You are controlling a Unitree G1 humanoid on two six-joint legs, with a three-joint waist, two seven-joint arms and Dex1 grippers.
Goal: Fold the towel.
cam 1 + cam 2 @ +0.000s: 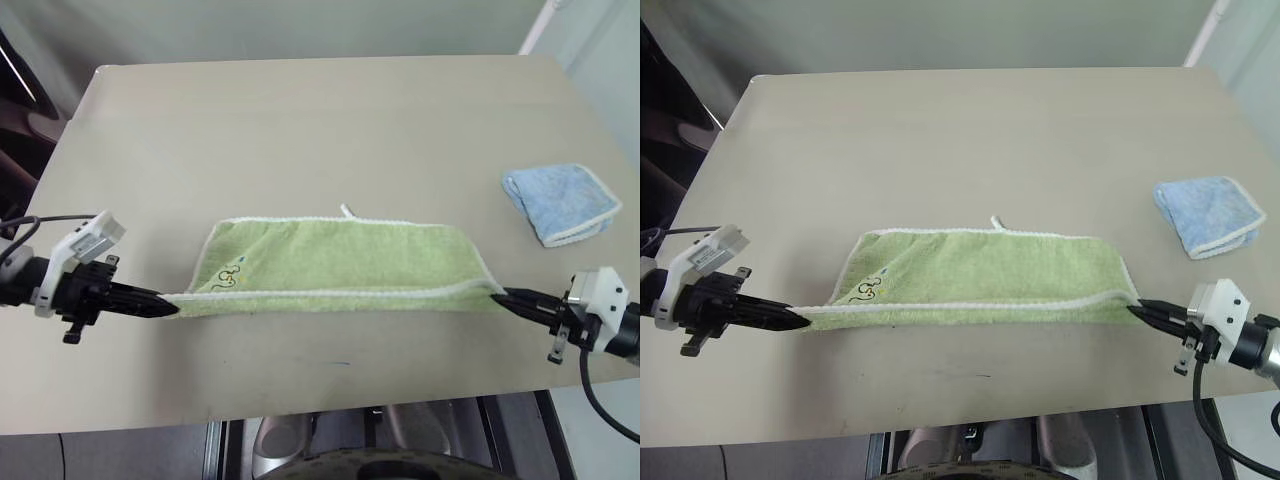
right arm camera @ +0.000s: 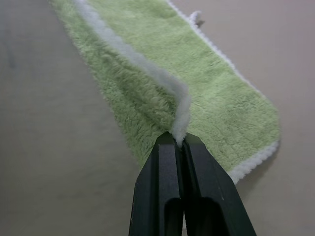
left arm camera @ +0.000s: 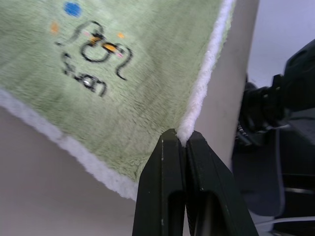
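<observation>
At the table's nine o'clock the left gripper [image 1: 170, 306] pinches one near corner of the light green terry-cloth towel [image 1: 345, 262], lying half-folded at centre, soft, light and limp, best held by its white-stitched corners, as the right gripper [image 1: 503, 297] pinches at three o'clock.

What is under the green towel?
The tan table lies under the towel. It is only partly folded, and the table beneath is covered.
</observation>
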